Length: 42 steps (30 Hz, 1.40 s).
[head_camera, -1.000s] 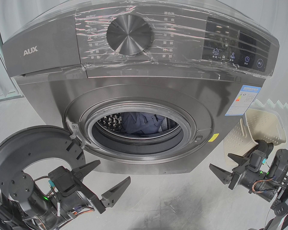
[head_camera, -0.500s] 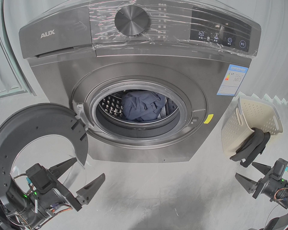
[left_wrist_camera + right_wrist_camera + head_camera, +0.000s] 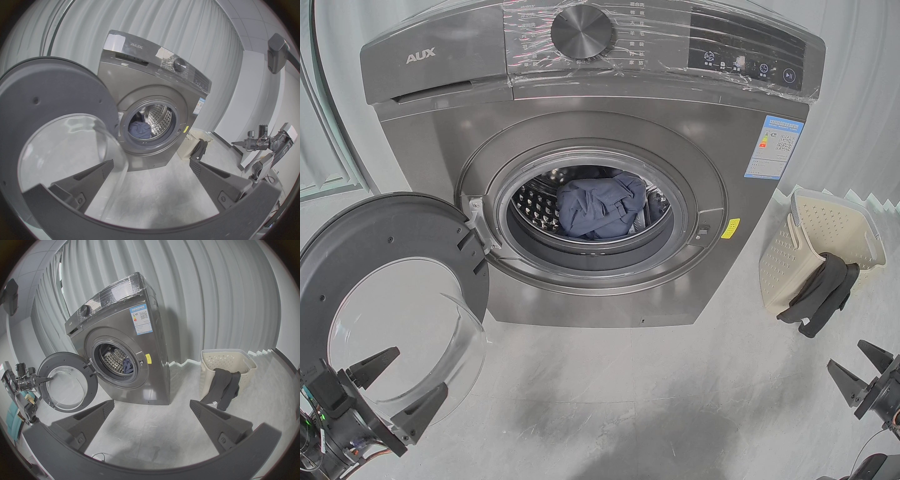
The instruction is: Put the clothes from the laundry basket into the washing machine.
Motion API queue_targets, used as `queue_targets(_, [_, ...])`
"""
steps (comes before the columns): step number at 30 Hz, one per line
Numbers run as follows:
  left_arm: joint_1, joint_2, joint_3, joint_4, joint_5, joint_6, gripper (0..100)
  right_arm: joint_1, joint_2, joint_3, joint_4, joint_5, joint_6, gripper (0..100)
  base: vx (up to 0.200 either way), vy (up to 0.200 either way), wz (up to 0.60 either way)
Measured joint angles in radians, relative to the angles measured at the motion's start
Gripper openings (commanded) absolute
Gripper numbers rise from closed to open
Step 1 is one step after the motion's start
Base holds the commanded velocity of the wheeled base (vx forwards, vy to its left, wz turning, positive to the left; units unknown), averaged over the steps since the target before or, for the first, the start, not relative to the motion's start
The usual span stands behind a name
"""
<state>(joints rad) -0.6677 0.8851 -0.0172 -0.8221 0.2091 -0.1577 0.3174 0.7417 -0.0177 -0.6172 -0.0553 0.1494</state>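
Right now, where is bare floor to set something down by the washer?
The floor before the washing machine is bare, between its open door and the laundry basket. Crowded at the basket's front, where a dark garment hangs over the rim.

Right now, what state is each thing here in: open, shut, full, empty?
Washing machine door: open, swung wide to the robot's left.
Drum: holds a blue garment.
Laundry basket: upright on the floor, a dark garment draped over its rim.
Left gripper: open, empty.
Right gripper: open, empty.
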Motion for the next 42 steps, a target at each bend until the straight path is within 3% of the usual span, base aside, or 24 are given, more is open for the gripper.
queue_targets(6, [0.083, -0.161, 0.000, 0.143, -0.017, 0.020, 100, -0.047, -0.099, 0.000, 0.082, 0.000, -0.003, 100, 0.000, -0.200, 0.00])
queue_targets(13, [0.161, -0.264, 0.000, 0.216, -0.024, 0.037, 100, -0.096, -0.203, 0.000, 0.174, 0.001, -0.010, 100, 0.000, -0.200, 0.00])
queue_targets(20, [0.200, -0.337, 0.000, 0.295, -0.040, 0.037, 100, -0.119, -0.363, 0.000, 0.347, 0.003, -0.013, 100, 0.000, -0.200, 0.00])
queue_targets(26, [0.266, -0.443, 0.000, 0.419, -0.126, 0.040, 100, -0.138, -0.514, 0.000, 0.498, 0.004, -0.020, 100, 0.000, -0.200, 0.00])
queue_targets(31, [0.347, -0.562, 0.000, 0.573, -0.210, 0.050, 100, -0.156, -0.589, 0.000, 0.534, 0.000, -0.026, 100, 0.000, -0.200, 0.00])
queue_targets(38, [0.468, -0.725, 0.000, 0.754, -0.249, 0.058, 100, -0.197, -0.635, 0.000, 0.541, -0.019, -0.034, 100, 0.000, -0.143, 0.00])
queue_targets(40, [0.483, -0.749, 0.000, 0.755, -0.250, 0.056, 100, -0.231, -0.644, 0.000, 0.543, -0.007, -0.044, 100, 0.000, 0.000, 0.00])
queue_targets(42, [0.497, -0.766, 0.000, 0.753, -0.251, 0.055, 100, -0.270, -0.654, 0.000, 0.550, 0.034, -0.056, 100, 0.000, 0.000, 0.00])
